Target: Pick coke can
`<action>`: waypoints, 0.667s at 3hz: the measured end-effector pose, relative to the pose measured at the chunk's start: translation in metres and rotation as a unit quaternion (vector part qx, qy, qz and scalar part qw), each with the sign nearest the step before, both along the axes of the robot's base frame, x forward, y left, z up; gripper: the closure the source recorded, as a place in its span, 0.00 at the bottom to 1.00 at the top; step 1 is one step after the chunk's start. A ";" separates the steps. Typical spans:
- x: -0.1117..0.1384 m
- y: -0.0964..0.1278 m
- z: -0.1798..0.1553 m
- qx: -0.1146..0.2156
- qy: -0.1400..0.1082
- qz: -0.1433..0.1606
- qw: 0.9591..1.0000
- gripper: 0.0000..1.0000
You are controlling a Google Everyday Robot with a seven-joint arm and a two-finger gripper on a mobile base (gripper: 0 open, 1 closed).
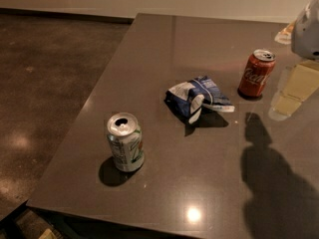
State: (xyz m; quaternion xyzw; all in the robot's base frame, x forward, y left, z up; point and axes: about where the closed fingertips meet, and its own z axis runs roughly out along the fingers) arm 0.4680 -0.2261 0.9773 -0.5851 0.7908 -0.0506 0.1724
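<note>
The coke can (256, 73) is red with white script and a silver top. It stands upright on the dark table (164, 49), at the right side toward the back. My gripper (288, 99) comes in from the right edge as a pale, cream-coloured shape under a white-grey arm housing (306, 34). It hangs just right of the can, apart from it, and holds nothing. Its dark shadow (259, 133) falls on the table in front of the can.
A silver-and-green can (124, 142) stands upright near the table's front left. A crumpled blue-and-white chip bag (197, 98) lies in the middle, left of the coke can. The table's left edge drops to a brown polished floor (45, 83).
</note>
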 end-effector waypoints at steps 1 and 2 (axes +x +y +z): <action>0.031 -0.017 -0.001 0.029 -0.017 -0.036 0.999 0.00; 0.064 -0.042 -0.005 0.069 -0.031 -0.082 0.994 0.00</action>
